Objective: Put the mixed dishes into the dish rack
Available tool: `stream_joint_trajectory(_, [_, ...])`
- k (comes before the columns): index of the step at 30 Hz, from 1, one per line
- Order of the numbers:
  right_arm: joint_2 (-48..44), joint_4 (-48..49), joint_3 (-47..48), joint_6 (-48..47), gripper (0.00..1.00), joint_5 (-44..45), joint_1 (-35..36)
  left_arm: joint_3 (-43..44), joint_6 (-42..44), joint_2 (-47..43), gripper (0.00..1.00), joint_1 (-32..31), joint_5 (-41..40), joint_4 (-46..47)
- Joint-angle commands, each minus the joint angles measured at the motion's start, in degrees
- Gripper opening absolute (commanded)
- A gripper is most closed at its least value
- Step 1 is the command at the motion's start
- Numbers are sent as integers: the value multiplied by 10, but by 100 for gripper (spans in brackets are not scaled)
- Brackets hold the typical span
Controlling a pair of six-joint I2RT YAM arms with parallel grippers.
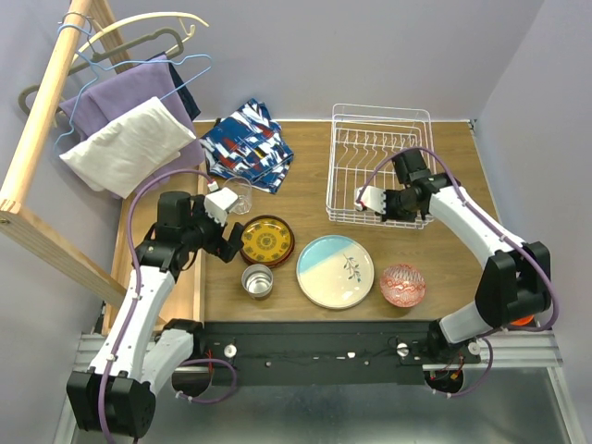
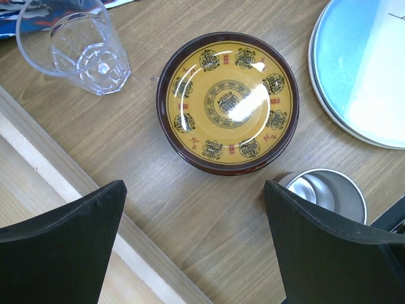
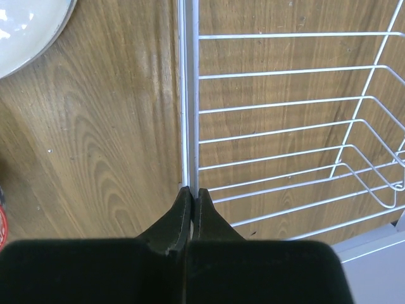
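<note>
Just ahead of the right gripper (image 3: 191,193), whose jaws are pressed together with the rim wire between them, runs the near rim of the 1 dish rack (image 3: 190,95). The closed tips pinch that rim wire. The rack's floor wires spread to the right of those jaws, and none of the dishes is seen inside it.

Off to the left of the right jaws lies the larger of 2 plates, the pale blue-cream plate (image 1: 335,271), flat on the table (image 1: 305,194); only its edge shows in the right wrist view. The same plate sits ahead and to the right of the left gripper (image 2: 193,190), whose jaws are spread wide and hold nothing.

Straight ahead of the left jaws' gap, centred between the 2 fingers, lies the second plate, the dark red-yellow patterned plate (image 2: 228,101).

1 red-patterned bowl (image 1: 403,285) stands on the near side of the right jaws, apart from them.

1 steel cup (image 2: 319,190) stands upright just beside the left gripper's right finger, partly hidden behind it.

1 clear glass (image 2: 73,44) stands upright ahead of the left finger.
</note>
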Motion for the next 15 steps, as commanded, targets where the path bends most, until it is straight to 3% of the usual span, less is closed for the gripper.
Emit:
stream_joint_trajectory(1, [-5, -24, -17, -122, 1, 9, -11, 23, 6, 7, 99, -2, 8, -5])
stream_joint_trajectory(7, [-41, 21, -64, -90, 2, 35, -10, 43, 8, 26, 99, -6, -2, -11])
stream_joint_trajectory(8, [-41, 25, -61, -74, 15, 34, -10, 46, 4, 29, 99, -6, -7, -11])
stream_joint_trajectory(10, [-41, 23, -27, -56, 31, 18, -11, 58, 3, 29, 99, -9, -18, -14])
stream_joint_trajectory(11, [-41, 19, -7, -33, 47, 14, -11, 64, 4, 28, 99, -17, -23, -19])
stream_joint_trajectory(15, [-47, -17, 80, 35, 64, -8, -10, 96, 11, 29, 99, -44, -58, -40])
